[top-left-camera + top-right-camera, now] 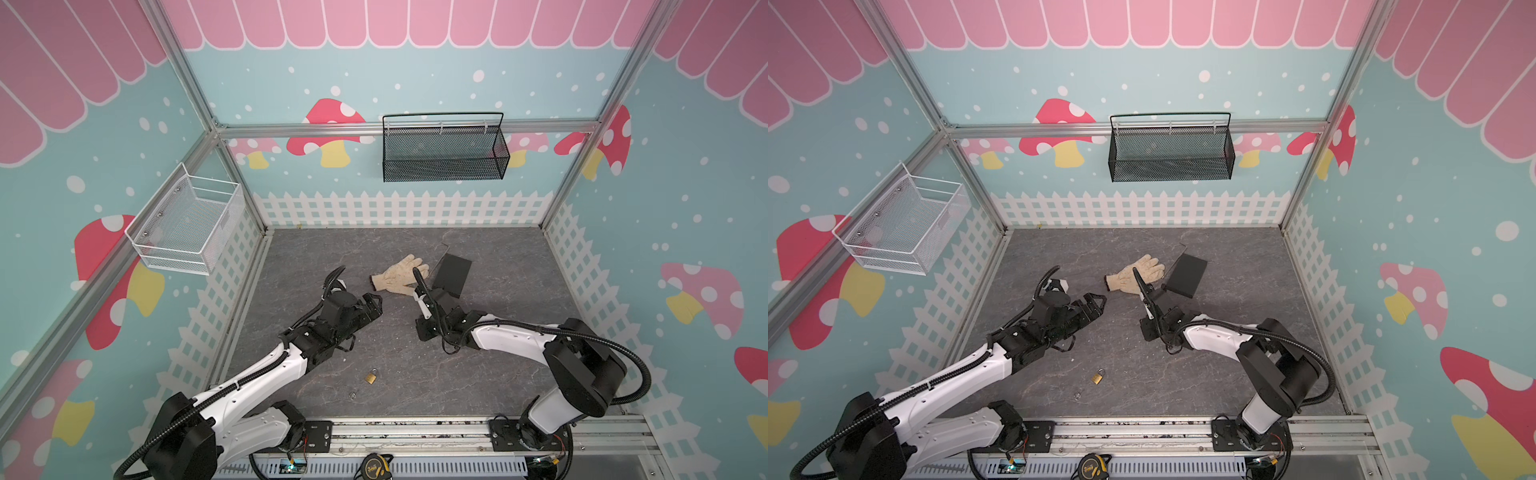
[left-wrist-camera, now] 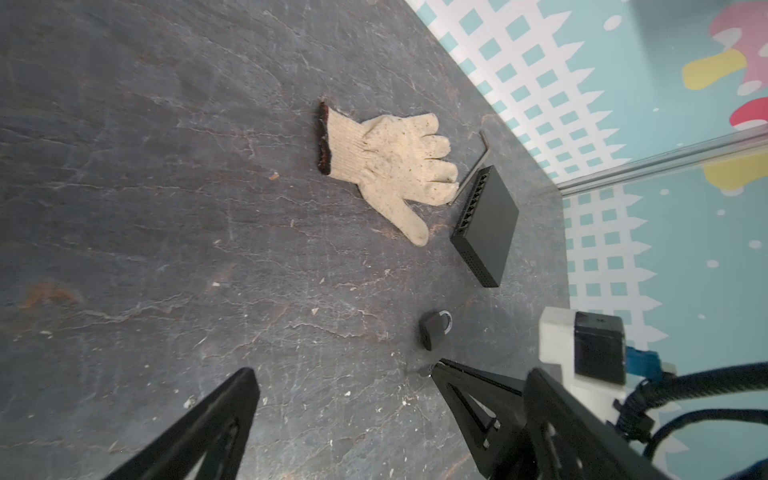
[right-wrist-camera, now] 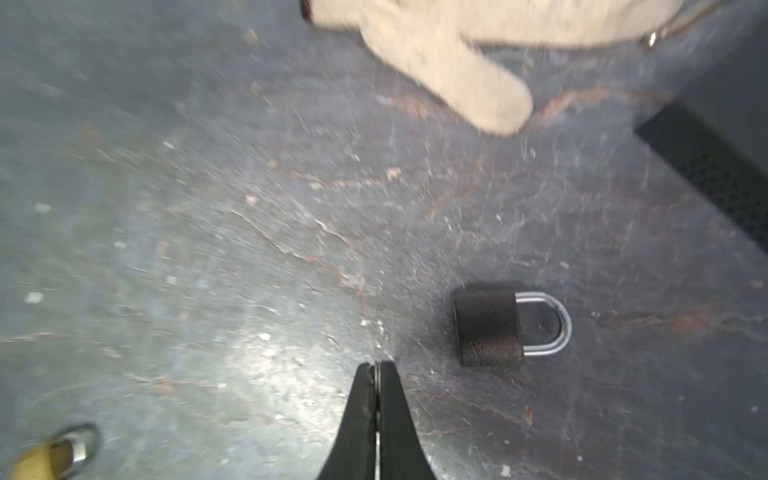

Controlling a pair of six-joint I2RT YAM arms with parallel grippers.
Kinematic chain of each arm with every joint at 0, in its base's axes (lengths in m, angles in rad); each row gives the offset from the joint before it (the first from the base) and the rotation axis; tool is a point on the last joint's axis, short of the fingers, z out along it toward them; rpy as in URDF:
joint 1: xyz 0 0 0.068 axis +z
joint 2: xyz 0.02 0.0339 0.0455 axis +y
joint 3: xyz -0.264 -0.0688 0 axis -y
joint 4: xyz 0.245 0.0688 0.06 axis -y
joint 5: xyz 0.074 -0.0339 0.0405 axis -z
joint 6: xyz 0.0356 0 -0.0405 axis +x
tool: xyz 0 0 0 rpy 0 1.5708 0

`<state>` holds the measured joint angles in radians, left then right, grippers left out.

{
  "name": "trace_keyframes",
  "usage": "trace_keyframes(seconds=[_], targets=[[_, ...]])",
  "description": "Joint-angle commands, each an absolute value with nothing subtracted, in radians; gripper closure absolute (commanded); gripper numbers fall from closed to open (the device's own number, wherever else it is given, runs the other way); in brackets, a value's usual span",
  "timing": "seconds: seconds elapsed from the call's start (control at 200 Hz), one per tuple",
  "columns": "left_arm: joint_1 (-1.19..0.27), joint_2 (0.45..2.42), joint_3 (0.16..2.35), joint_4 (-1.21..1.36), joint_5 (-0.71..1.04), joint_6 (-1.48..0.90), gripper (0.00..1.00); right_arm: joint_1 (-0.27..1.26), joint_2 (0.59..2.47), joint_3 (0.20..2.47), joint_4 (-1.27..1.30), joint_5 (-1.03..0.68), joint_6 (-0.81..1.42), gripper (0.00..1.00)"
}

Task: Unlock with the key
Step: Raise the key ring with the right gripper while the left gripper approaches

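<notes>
A black padlock (image 3: 488, 328) with a silver shackle lies flat on the grey table (image 1: 498, 374); it also shows in the left wrist view as the black padlock (image 2: 434, 332). I cannot pick it out in either top view. My right gripper (image 3: 377, 365) is shut just beside it, tips down at the table. A thin silver edge between its tips looks like the key. In both top views the right gripper (image 1: 422, 326) (image 1: 1146, 326) sits near the table's middle. My left gripper (image 2: 392, 370) (image 1: 376, 303) (image 1: 1100, 302) hovers open and empty to its left.
A brass padlock (image 1: 371, 377) (image 1: 1097, 377) lies nearer the front, a small silvery ring (image 1: 353, 395) beside it. A cream glove (image 1: 401, 272), a black network switch (image 1: 453, 274) and a hex key (image 2: 473, 166) lie behind the grippers. Wire baskets (image 1: 444, 153) (image 1: 187, 224) hang on the walls.
</notes>
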<state>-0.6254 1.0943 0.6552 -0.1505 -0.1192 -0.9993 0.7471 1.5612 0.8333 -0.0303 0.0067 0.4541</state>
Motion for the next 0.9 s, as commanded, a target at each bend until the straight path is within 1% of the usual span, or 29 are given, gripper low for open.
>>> trace_keyframes(seconds=[0.0, 0.04, 0.1, 0.26, 0.415, 0.56, 0.69, 0.845, 0.895], targets=[[-0.647, 1.081, 0.667, -0.095, -0.110, -0.986, 0.01, 0.725, 1.489, 0.838, 0.000, -0.042, 0.475, 1.00], [-0.650, 1.081, 0.667, -0.078, -0.107, -0.970, 0.02, 0.716, 1.466, 0.847, -0.007, -0.056, 0.481, 1.00], [-0.655, 1.084, 0.664, -0.031, -0.088, -0.930, 0.06, 0.703, 1.431, 0.867, -0.025, -0.075, 0.488, 1.00], [-0.679, 1.087, 0.648, 0.123, -0.036, -0.786, 0.10, 0.658, 1.353, 0.932, -0.082, -0.155, 0.500, 1.00], [-0.698, 1.099, 0.641, 0.272, 0.039, -0.616, 0.14, 0.621, 1.320, 1.016, -0.166, -0.233, 0.494, 1.00], [-0.701, 1.122, 0.642, 0.378, 0.111, -0.501, 0.19, 0.609, 1.298, 1.099, -0.249, -0.256, 0.480, 1.00], [-0.704, 1.141, 0.642, 0.448, 0.163, -0.411, 0.25, 0.607, 1.282, 1.164, -0.313, -0.257, 0.474, 1.00], [-0.710, 1.167, 0.665, 0.484, 0.209, -0.316, 0.36, 0.605, 1.270, 1.214, -0.350, -0.272, 0.489, 1.00], [-0.719, 1.174, 0.670, 0.498, 0.213, -0.287, 0.39, 0.604, 1.267, 1.225, -0.358, -0.275, 0.494, 1.00]])
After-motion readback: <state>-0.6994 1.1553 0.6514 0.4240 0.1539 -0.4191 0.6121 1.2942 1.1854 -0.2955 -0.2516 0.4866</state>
